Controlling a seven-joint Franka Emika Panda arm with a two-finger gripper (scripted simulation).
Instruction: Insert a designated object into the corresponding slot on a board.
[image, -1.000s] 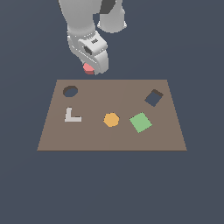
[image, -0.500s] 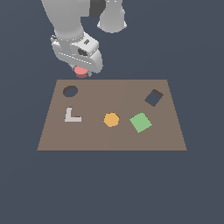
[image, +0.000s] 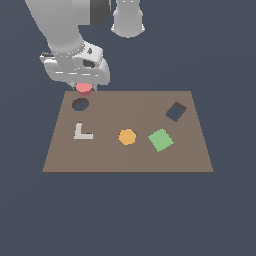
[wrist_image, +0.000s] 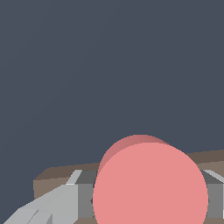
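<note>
The pinkish-red round disc hangs under my gripper, which is shut on it above the far edge of the brown board, toward the exterior view's left. The dark round slot lies on the board just in front of and below the disc. In the wrist view the disc fills the lower middle, with a grey finger beside it and the board's edge behind.
On the board lie a white L-shaped piece, an orange hexagon and a green square. A dark tilted square hole sits toward the exterior view's right. Dark floor surrounds the board.
The gripper has carried the disc toward the exterior view's left and lower, coming closer to the round slot.
</note>
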